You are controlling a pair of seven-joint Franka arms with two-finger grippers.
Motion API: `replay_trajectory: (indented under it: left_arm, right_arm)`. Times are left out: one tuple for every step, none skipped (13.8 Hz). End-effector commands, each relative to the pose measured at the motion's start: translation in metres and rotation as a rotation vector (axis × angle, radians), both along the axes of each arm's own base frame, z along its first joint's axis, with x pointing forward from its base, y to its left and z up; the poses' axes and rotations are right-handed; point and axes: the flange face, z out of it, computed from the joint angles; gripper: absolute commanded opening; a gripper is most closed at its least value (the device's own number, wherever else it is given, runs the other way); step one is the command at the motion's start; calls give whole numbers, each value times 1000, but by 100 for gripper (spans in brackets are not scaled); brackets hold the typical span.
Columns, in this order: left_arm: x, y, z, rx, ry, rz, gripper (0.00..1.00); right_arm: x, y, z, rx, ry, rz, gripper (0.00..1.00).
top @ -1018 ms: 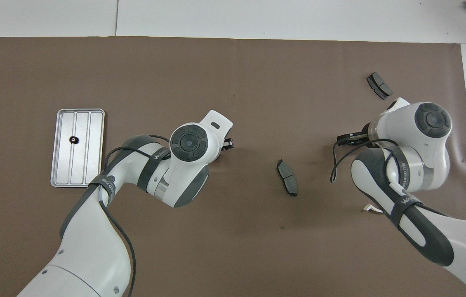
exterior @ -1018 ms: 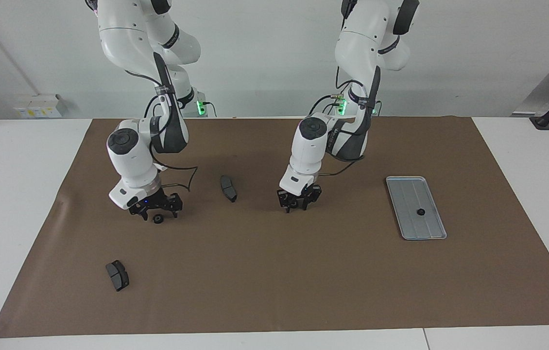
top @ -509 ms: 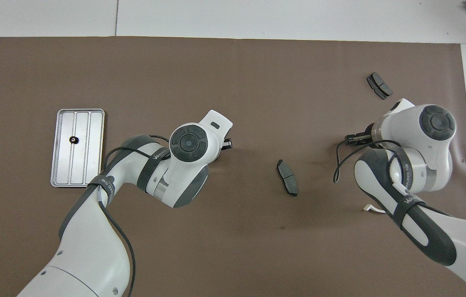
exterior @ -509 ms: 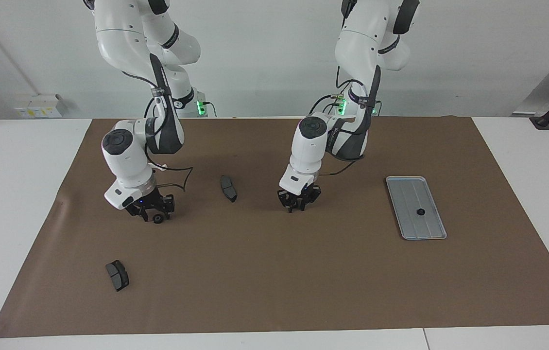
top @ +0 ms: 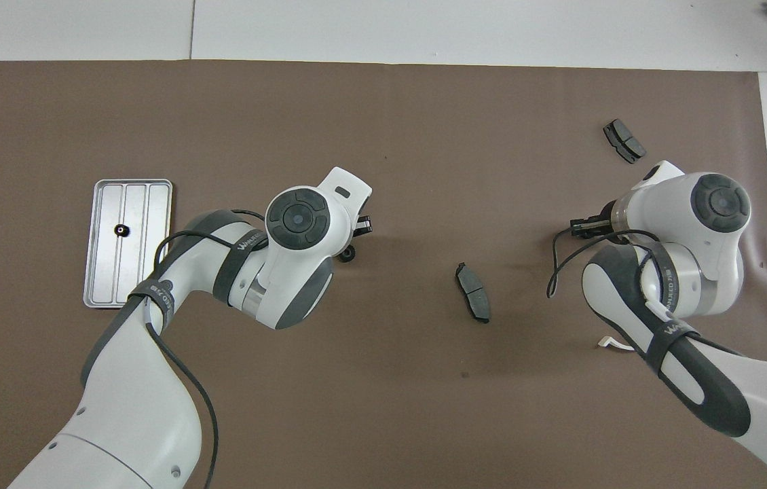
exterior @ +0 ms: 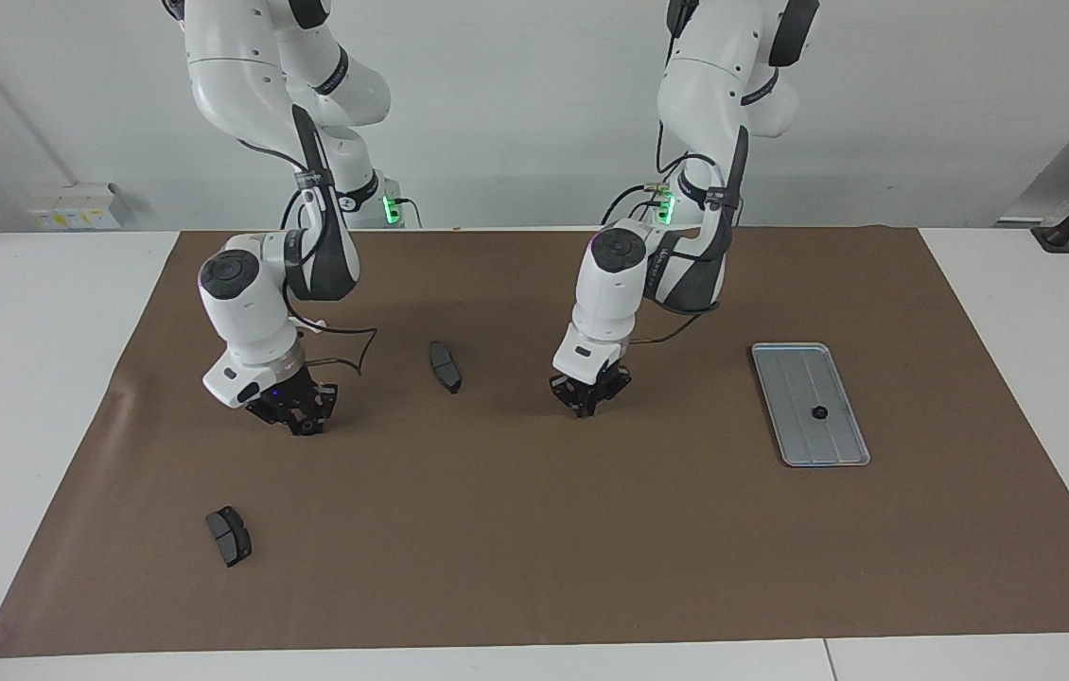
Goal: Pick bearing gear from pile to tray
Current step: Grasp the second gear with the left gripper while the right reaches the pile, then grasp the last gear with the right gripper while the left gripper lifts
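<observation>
With the right pincer [exterior: 305, 423] closed on a gear [exterior: 308, 428] low on the surface [exterior: 534, 530] and the left pincer [exterior: 588, 409] part open by a second gear [top: 348, 255], hold unclear, either could slip before reaching the tray [exterior: 785, 364].

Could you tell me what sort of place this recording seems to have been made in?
Probably a robotics lab bench: two white arms over a brown paper mat on a white table, with a grooved silver-grey metal tray and dark wedge-shaped pads.
</observation>
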Motion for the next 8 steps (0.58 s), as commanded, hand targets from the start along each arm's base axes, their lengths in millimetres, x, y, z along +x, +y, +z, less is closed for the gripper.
replay_trajectory:
  left_arm:
    - [5,1,5,25,18,-1,18]
    - [6,4,5,26,19,2,17]
    - [6,3,4,26,21,2,23]
    - [2,-2,2,27,22,-1,35]
    - [-1,-5,2,27,24,-2,36]
    - [-8,-12,-2,27,27,-4,38]
    - [-18,-21,-6,25,30,6,41]
    - [-21,-22,-9,21,28,15,45]
  right_arm:
    - [1,10,9,22,-34,-18,0]
    - [5,20,19,24,-46,-12,0]
    - [5,41,28,28,-54,-4,0]
    - [7,57,36,34,-58,-16,0]
    - [8,74,43,40,-55,-33,0]
    - [10,90,49,46,-51,-52,0]
    - [13,103,55,52,-55,-73,0]
    - [12,115,57,57,-57,-79,0]
